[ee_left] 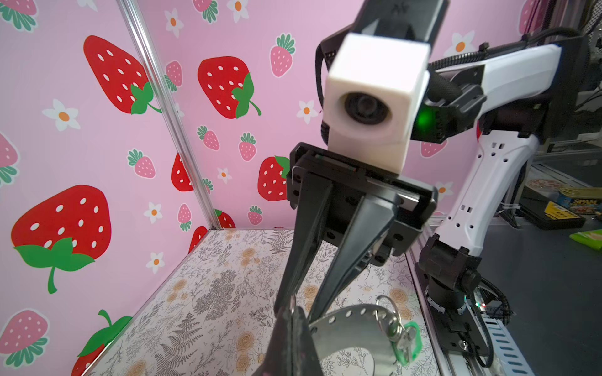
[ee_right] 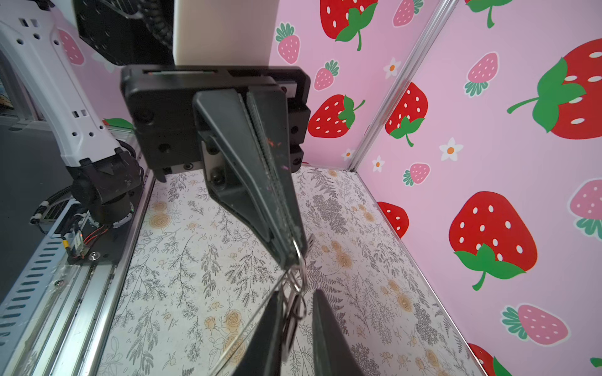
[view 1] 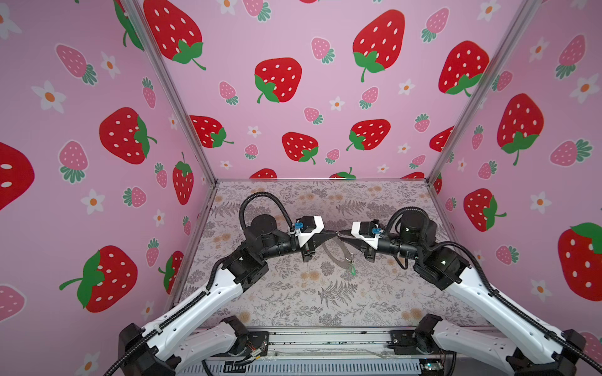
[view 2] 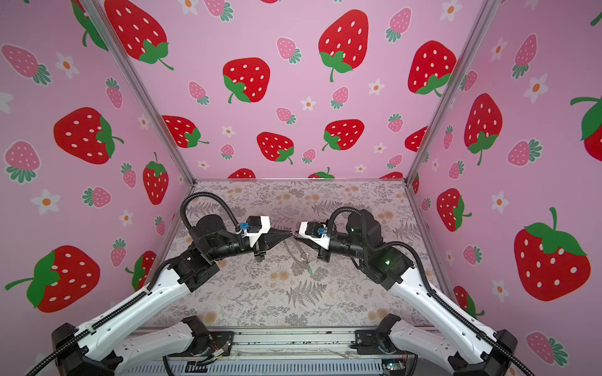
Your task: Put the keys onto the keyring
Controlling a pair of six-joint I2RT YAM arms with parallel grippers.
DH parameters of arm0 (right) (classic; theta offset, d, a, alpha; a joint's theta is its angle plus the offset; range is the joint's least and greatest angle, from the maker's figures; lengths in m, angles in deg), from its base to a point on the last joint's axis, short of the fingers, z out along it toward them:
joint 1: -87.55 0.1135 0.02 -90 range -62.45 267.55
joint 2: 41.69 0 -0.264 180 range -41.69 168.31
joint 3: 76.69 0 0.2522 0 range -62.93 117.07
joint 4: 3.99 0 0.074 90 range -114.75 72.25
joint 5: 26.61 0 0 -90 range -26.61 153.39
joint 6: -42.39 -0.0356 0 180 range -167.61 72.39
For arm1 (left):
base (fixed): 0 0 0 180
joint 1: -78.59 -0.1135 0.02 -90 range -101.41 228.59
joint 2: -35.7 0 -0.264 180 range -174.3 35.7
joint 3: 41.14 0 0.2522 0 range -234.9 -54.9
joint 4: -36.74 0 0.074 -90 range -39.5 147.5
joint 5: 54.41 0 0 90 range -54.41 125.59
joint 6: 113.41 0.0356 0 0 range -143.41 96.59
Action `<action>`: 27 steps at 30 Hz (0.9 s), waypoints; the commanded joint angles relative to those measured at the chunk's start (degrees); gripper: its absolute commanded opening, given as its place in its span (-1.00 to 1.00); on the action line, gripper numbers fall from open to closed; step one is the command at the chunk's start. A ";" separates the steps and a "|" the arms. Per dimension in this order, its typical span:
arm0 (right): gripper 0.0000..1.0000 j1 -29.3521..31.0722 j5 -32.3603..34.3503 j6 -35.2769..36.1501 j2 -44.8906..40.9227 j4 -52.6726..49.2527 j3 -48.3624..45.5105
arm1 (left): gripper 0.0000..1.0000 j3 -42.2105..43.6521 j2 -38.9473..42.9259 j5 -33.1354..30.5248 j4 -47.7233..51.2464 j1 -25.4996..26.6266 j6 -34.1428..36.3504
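Left gripper's [ee_right: 292,254] jaws clamp the keyring's [ee_left: 351,320] rim above the counter [view 1: 293,293], green key [ee_left: 408,341] dangling. Right gripper's [ee_right: 297,294] jaws stand slightly apart around wire loops [ee_right: 294,282]; grip unclear.

walls [view 1: 325,81] — pink, red strawberries | table [view 1: 293,302] — grey fern print | keyring [ee_left: 353,319] grey | key [ee_left: 413,340] green

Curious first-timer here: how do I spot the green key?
Above the floral table, the left gripper and right gripper meet. The grey keyring hangs there; the green key dangles from its edge, bright green among grey wire loops.
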 commanded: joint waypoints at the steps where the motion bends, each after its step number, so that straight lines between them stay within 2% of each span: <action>1: -0.60 -0.09 -2.27 -0.36 -0.53 -0.54 1.75 | -1.00 -2.45 -0.21 2.07 -0.59 -0.26 0.72; 8: -0.63 -0.14 -3.57 0.03 -0.15 -0.55 1.39 | -1.00 -2.97 -0.42 2.51 -0.06 -0.31 1.15; 13: -0.80 -0.16 -4.03 -0.01 0.14 -0.68 1.13 | -1.00 -2.99 -0.29 2.34 -0.08 -0.31 1.37; 23: -0.68 -0.24 -4.84 -0.20 1.29 -1.54 1.39 | -1.00 -2.91 -0.25 2.77 -1.89 -0.30 1.20; 27: -0.82 -0.22 -5.51 -0.18 1.32 -1.11 1.75 | -1.00 -2.97 -0.57 2.95 -1.78 -0.31 1.18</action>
